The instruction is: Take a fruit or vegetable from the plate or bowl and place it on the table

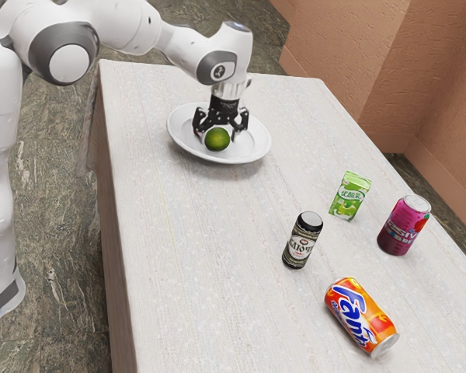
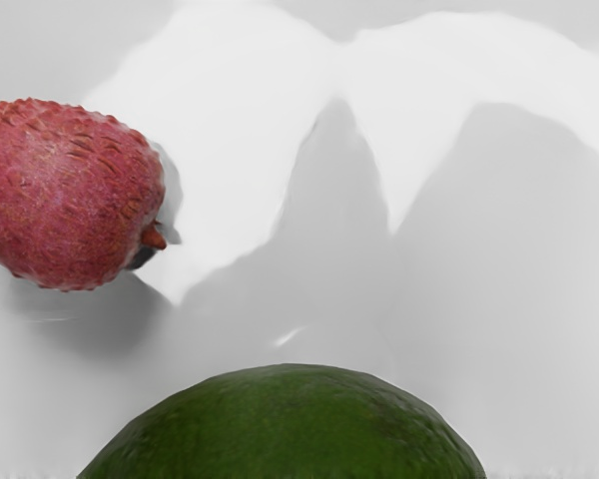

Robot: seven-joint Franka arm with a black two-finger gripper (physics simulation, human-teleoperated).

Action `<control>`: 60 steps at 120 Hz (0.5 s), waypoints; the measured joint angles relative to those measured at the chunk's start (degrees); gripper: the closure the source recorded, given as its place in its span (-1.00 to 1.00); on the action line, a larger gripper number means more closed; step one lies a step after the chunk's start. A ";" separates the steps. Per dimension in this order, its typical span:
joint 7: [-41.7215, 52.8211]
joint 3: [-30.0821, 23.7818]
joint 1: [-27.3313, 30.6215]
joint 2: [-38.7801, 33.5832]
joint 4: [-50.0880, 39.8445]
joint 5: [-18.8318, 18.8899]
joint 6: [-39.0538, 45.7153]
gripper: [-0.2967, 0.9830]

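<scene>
My gripper (image 1: 216, 135) is low over the white plate (image 1: 253, 149) in the exterior view, its two fingers spread open. A round green fruit (image 1: 217, 140) rests on the plate at the fingers, narrower than the space they span. Seen from the wrist, the top of the green fruit (image 2: 285, 429) bulges in at the lower edge, just under my hand. A red, bumpy lychee-like fruit (image 2: 70, 195) lies apart from it on the white plate (image 2: 230, 180).
Toward the exterior view's right on the pale table (image 1: 194, 256) stand a dark bottle-like can (image 1: 302, 241), a green carton (image 1: 349, 196) and a magenta can (image 1: 404, 225). An orange Fanta can (image 1: 362, 317) lies on its side nearer the camera.
</scene>
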 joint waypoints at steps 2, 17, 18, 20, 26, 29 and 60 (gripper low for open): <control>0.03 0.01 0.00 0.02 0.00 -0.05 0.02 -0.54; 0.23 0.05 0.12 0.46 -0.02 -0.93 0.15 -0.54; 0.25 0.05 0.13 0.49 -0.02 -0.98 0.16 -0.54; 0.27 0.05 0.13 0.53 -0.01 -1.07 0.18 -0.54; 0.33 0.05 0.13 0.59 -0.01 -1.29 0.22 -0.51; 0.31 0.05 0.10 0.61 -0.01 -1.35 0.24 -0.43; -0.18 0.05 -0.47 -1.04 0.00 -1.14 0.21 -0.03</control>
